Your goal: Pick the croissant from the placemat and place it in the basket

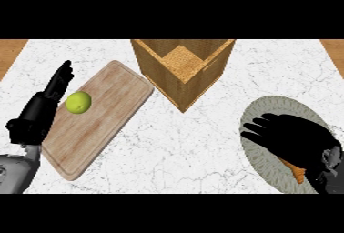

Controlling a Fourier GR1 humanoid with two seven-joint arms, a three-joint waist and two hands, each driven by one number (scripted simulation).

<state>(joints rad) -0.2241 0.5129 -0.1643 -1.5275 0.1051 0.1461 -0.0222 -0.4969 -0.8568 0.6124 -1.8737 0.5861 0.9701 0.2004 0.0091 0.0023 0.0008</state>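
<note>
1. Basket (pixel 183 68): wooden, open-topped, standing far centre, well apart from the placemat.
2. Placemat (pixel 269 111): grey oval at right; it carries the croissant.
3. Right hand (pixel 295 136): spread above the placemat, released, grasping nothing. Step in hand: the pick. The next move likely calls for lowering and closing round the croissant.
4. Left hand (pixel 40 111): rests open at left.
5. Croissant (pixel 294 171): only an orange-brown tapered end shows under the palm.

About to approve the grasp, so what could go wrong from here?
The right hand hides most of the croissant, which peeks out near the wrist rather than under the fingers, so closing may miss it. The wooden basket has tall walls; a low carry from the placemat could clip its rim.
</note>
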